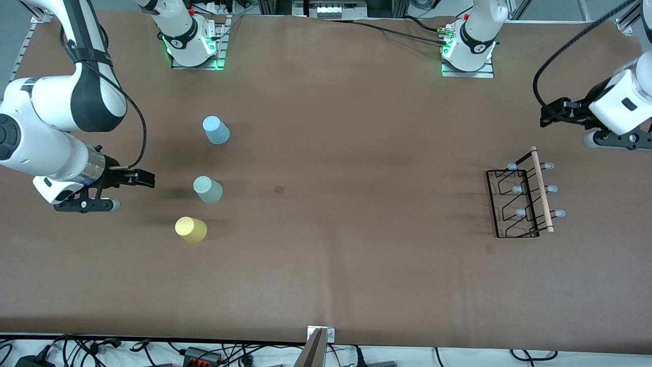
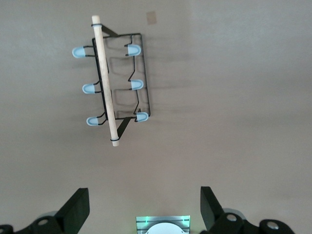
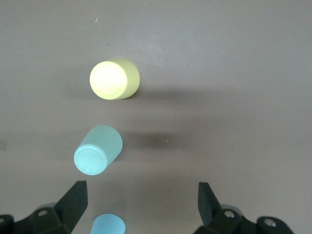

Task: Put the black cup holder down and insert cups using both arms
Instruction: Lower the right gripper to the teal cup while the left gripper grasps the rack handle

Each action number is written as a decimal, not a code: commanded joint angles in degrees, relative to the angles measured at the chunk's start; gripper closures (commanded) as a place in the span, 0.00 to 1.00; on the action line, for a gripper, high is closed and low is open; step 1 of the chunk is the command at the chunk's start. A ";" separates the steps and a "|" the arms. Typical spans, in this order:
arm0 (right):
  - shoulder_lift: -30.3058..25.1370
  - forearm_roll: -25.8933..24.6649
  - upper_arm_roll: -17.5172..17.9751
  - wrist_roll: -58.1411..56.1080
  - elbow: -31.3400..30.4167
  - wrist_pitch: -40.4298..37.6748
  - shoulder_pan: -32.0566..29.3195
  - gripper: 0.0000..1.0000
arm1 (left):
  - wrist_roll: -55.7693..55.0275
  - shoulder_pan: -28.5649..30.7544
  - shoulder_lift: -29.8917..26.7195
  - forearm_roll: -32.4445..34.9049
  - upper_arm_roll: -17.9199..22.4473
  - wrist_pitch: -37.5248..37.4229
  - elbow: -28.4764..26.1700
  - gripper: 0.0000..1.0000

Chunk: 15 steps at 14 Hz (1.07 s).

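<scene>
Front view: black cup holder (image 1: 524, 198) lies apart from left tool (image 1: 544, 116).

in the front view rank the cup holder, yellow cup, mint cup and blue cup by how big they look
1. black cup holder, clearly the largest.
2. yellow cup, mint green cup and light blue cup: all three look about alike, too close to rank.

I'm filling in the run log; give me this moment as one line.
stage: start | black cup holder: lying toward left arm's end | cups: three upside down, right arm's end | left gripper: open above holder | right gripper: open above cups
</scene>
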 commanded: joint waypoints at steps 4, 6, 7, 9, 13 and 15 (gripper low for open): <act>1.06 -0.30 0.08 1.55 -1.52 1.63 0.47 0.00 | 1.15 5.68 10.22 3.15 0.41 10.25 -1.70 0.00; 1.50 -0.12 0.17 1.55 -2.22 3.30 0.64 0.00 | 1.23 6.21 9.17 5.80 0.41 17.28 -7.93 0.00; 2.11 -0.12 0.17 1.55 -3.19 5.39 0.90 0.00 | 1.23 6.56 7.86 5.81 0.41 20.96 -11.44 0.00; 2.81 -0.12 0.17 2.16 -4.86 9.53 2.40 0.00 | 2.54 6.74 7.14 5.81 0.32 28.79 -15.85 0.00; 4.40 -0.30 0.17 4.36 -7.85 15.69 2.66 0.00 | 5.36 8.41 7.32 5.81 -0.03 43.38 -23.42 0.09; 4.84 -0.12 0.17 7.50 -7.94 16.84 2.84 0.00 | 5.28 8.58 7.32 5.72 -0.03 44.29 -24.49 0.35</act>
